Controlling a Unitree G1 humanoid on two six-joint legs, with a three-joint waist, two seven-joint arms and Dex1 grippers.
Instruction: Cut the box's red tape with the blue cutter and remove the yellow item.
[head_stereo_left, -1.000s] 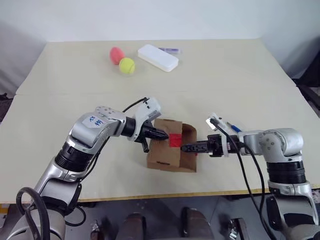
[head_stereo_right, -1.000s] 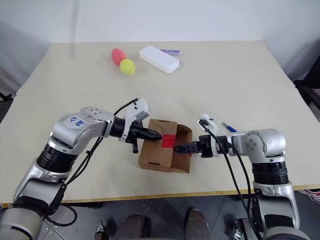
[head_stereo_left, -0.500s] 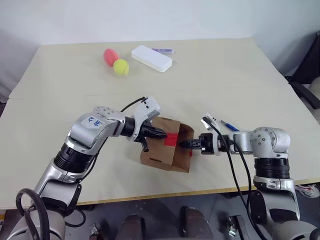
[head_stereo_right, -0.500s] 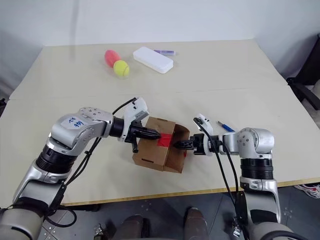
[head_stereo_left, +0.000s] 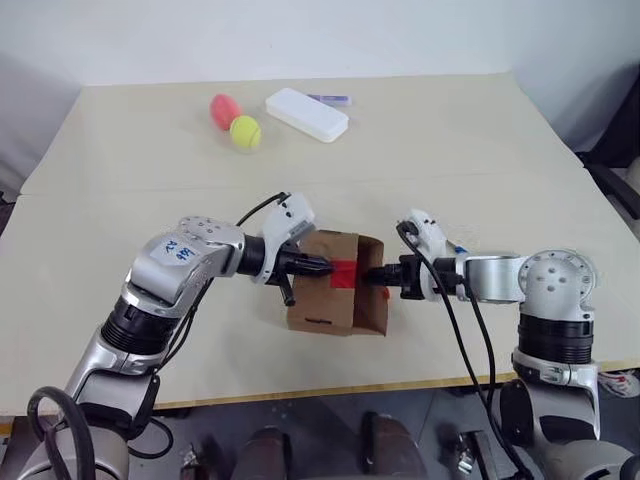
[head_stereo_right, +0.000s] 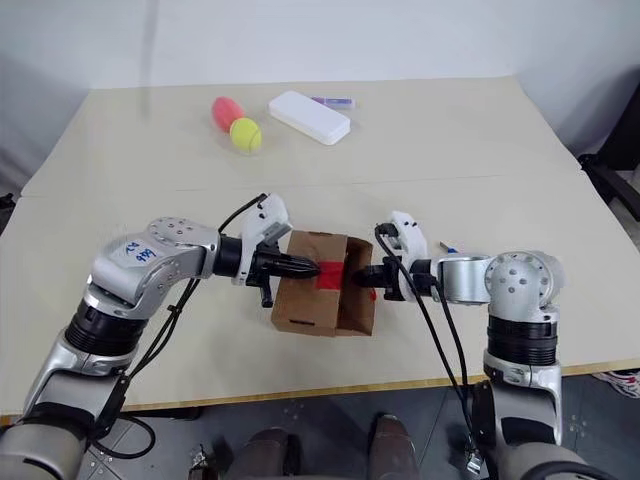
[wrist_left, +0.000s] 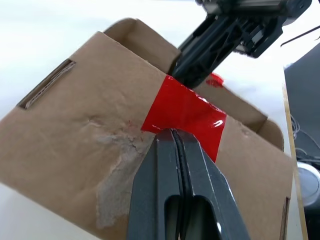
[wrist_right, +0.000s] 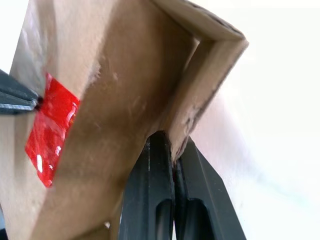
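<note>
One pale wooden desk (head_stereo_left: 480, 140), white wall behind; your box (head_stereo_left: 325, 295) sits near its front edge. Your left gripper (head_stereo_left: 322, 267) is closed, empty, at the red tape (head_stereo_left: 345, 273); your right gripper (head_stereo_left: 366, 274) pinches a box flap.

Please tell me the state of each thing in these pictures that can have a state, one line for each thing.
box: on the table, flaps open, one flap pinched
red tape: stuck on the box, left fingertips at its edge
left gripper: fingers shut, holding nothing
right gripper: fingers shut on a box flap
blue cutter: lying on the table, unheld
white case: closed, lying flat
</note>
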